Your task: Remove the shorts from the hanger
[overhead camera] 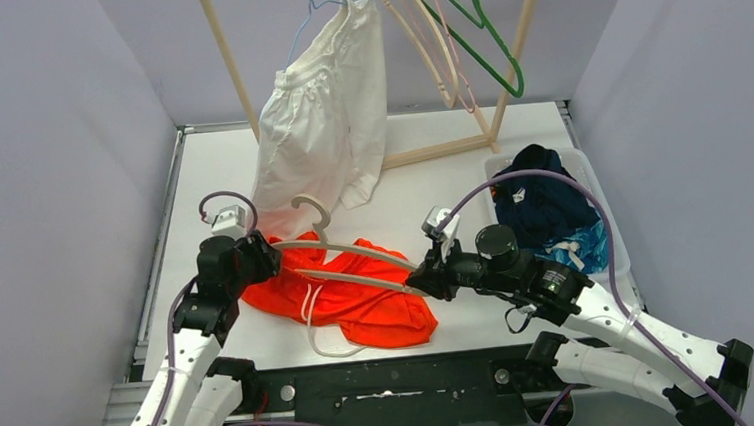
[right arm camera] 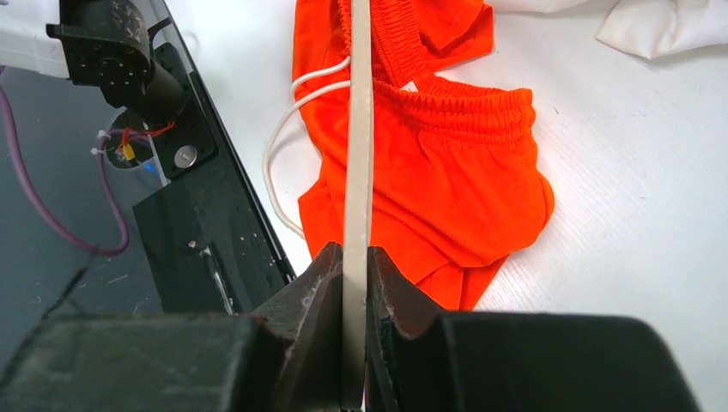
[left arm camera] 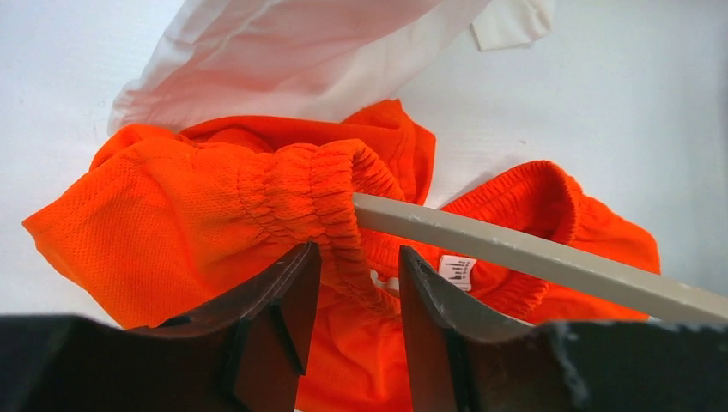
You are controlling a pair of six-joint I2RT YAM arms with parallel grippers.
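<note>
The bright orange shorts lie on the table, threaded on a beige hanger. My left gripper is closing on the shorts' gathered waistband at the hanger's left end. My right gripper is shut on the hanger's bar at its right end, with the orange shorts beyond it. The white shorts hang on a blue hanger on the rack. The navy shorts and the blue leaf-patterned shorts lie in a bin. The camouflage shorts are out of view.
A wooden rack stands at the back with empty pink and green hangers. A white bin sits at the right. White drawstrings trail near the table's front edge. Grey walls stand on both sides.
</note>
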